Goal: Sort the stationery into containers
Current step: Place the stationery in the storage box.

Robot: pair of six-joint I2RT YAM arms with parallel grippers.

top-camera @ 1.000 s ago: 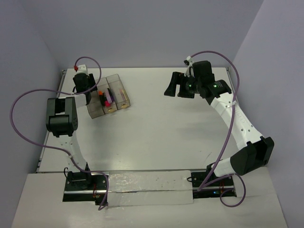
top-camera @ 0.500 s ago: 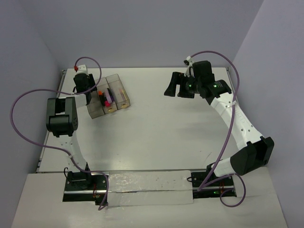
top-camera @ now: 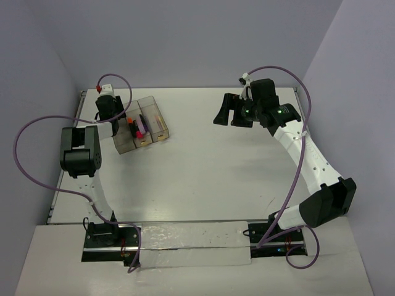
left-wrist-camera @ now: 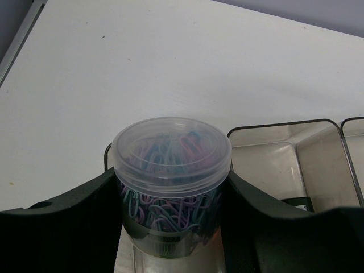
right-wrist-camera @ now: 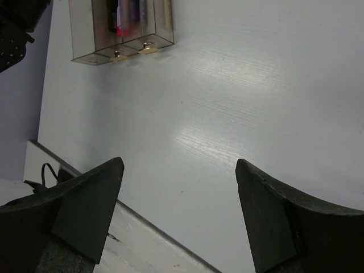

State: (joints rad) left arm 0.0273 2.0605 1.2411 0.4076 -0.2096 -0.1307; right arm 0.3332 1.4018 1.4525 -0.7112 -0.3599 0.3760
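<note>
My left gripper (left-wrist-camera: 170, 190) is shut on a clear round tub of coloured paper clips (left-wrist-camera: 170, 151), with a black finger against each side. It holds the tub upright at the far end of the leftmost of three joined smoky bins (left-wrist-camera: 296, 128). In the top view this gripper (top-camera: 118, 123) is over the left bin of the row (top-camera: 122, 145). Red and purple markers (top-camera: 137, 126) lie in the middle bin. My right gripper (top-camera: 231, 114) is open and empty, up in the air at the far right. Its wrist view shows the bins (right-wrist-camera: 85, 40) far off.
The bin beside the tub has markers in it (left-wrist-camera: 273, 165). The table's left edge rail (left-wrist-camera: 23, 28) runs close by. The table's near edge (right-wrist-camera: 142, 219) shows under my right gripper (right-wrist-camera: 179, 164). Purple cables loop off both arms.
</note>
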